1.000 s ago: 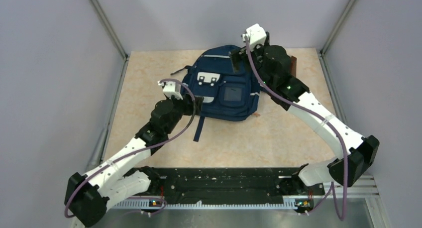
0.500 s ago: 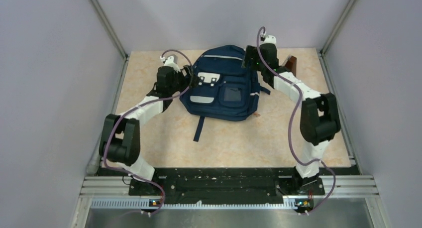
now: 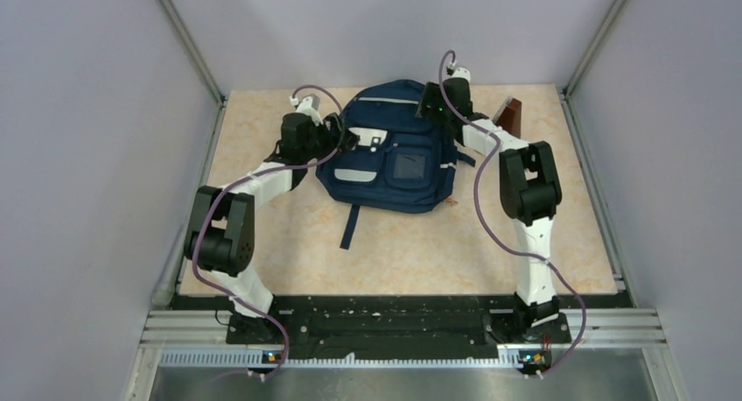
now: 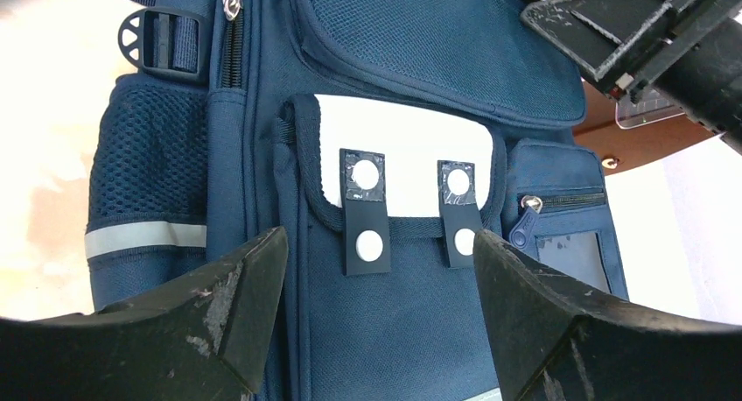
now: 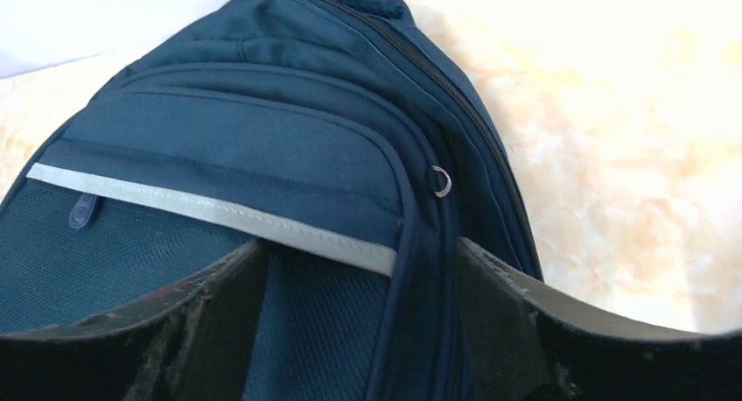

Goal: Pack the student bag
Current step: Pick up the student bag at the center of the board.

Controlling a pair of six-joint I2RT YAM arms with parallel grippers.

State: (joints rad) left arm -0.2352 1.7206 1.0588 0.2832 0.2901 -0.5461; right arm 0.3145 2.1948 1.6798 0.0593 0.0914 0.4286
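The student bag (image 3: pixel 395 156) is a navy backpack lying flat on the table, front up, zips shut. My left gripper (image 3: pixel 350 140) is open at the bag's left edge, jaws wide over the white-flapped front pocket (image 4: pixel 407 160), holding nothing. My right gripper (image 3: pixel 430 103) is open at the bag's top right corner. In the right wrist view its jaws stand either side of the side seam and grey-white trim stripe (image 5: pixel 219 213), with the fabric between them but not pinched. The bag (image 5: pixel 289 138) fills the left and middle of that view.
A brown flat object (image 3: pixel 507 115) lies at the far right behind the right arm, also seen in the left wrist view (image 4: pixel 630 137). A dark strap (image 3: pixel 350 228) trails from the bag toward me. Metal frame rails bound the table sides.
Both arms stayed reached out over the bag. The left gripper moved from the bag's lower left up to its left edge; the right gripper came down onto the top right corner.
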